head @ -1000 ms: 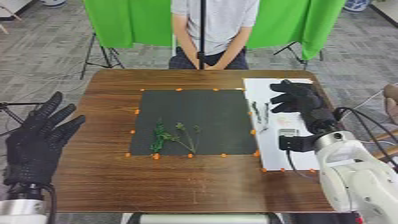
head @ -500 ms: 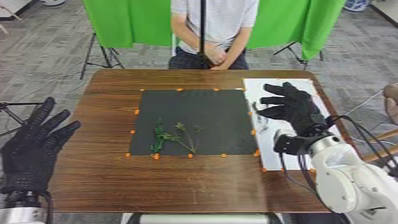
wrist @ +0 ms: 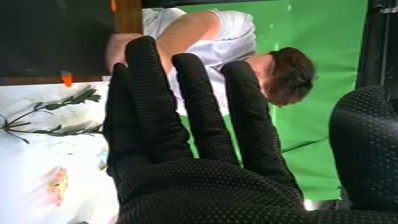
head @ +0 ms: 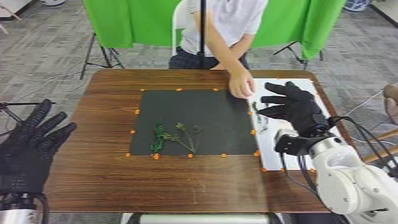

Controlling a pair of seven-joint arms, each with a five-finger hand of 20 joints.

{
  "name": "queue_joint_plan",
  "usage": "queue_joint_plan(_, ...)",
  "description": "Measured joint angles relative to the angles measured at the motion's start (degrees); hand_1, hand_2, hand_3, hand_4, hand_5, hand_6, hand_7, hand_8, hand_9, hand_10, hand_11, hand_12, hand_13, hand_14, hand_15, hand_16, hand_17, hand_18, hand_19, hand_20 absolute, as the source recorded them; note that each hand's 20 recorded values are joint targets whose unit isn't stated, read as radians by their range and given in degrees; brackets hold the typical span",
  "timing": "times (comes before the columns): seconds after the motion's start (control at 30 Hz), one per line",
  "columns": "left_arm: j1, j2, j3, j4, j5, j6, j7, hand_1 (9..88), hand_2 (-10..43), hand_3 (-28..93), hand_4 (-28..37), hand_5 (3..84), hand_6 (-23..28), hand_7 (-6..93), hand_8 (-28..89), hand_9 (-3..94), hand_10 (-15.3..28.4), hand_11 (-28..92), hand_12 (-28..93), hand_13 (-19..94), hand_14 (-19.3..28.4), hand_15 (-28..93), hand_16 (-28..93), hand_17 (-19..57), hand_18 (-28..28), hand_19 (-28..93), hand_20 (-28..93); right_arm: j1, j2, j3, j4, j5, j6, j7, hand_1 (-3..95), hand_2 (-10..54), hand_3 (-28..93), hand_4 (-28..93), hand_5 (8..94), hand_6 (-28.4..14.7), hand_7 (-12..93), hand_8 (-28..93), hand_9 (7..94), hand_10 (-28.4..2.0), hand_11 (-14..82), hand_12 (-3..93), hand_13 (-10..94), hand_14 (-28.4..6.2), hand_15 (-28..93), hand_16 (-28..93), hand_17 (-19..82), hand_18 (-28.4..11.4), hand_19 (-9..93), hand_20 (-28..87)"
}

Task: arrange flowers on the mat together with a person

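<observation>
On the dark mat (head: pixel 191 105), two green sprigs lie in the half nearest the robot: a dense sprig (head: pixel 158 137) towards the left edge and a thin branching sprig (head: pixel 189 138) just beside it. Right of the mat, a leafy stem (wrist: pixel 55 106) rests on the white sheet (head: pixel 269 155), along with a small pink-orange patch (wrist: pixel 59 186) that may be a blossom, though it is hard to make out.

The right hand (head: pixel 300 114) is wide open above the sheet, right of the mat, holding nothing. The left hand (head: pixel 24 165) is open and empty too, well left of the mat. A person's hand (head: pixel 241 86) reaches to the mat's far right corner, near the leafy stem.

The likeliest trouble is a clash: both parties could go for that stem, and fingers might knock. Lowering the open right hand carelessly could also sweep the light stem aside or press its leaves flat.
</observation>
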Motion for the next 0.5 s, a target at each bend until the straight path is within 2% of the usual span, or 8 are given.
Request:
queue_joint_plan(0.2, -0.1, -0.08, 0.26, 0.0, 0.11, -0.02, -0.33, 13.1, 6.7, 74, -28.3, 31.1, 2.9, 8.2, -8, 29.9, 13.5, 13, 13, 21, 21.4, 40, -3, -9.8, 18.6, 34, 16, -0.4, 0.0, 0.5, -0.1, 0.1, 0.0, -0.3, 13.1, 12.5, 72, -25, 48.7, -2.3, 11, -11, 52.1, -19.5, 11.9, 14.2, 44, -23.1, 43, 11, 11, -28.4, 55, 13)
queue_joint_plan(0.5, -0.5, 1.16, 1.05, 0.0, -0.4, 0.23, -0.08, 13.7, 6.8, 74, -28.3, 31.1, 3.1, 8.3, -8, 30.0, 13.7, 14, 13, 21, 21.6, 41, -3, -9.6, 18.0, 34, 17, -0.8, -0.1, 1.0, -0.2, 0.1, 0.0, -0.4, 13.1, 12.4, 72, -25, 49.1, -2.2, 11, -11, 52.1, -19.4, 11.9, 14.2, 44, -23.1, 43, 11, 11, -28.4, 55, 13)
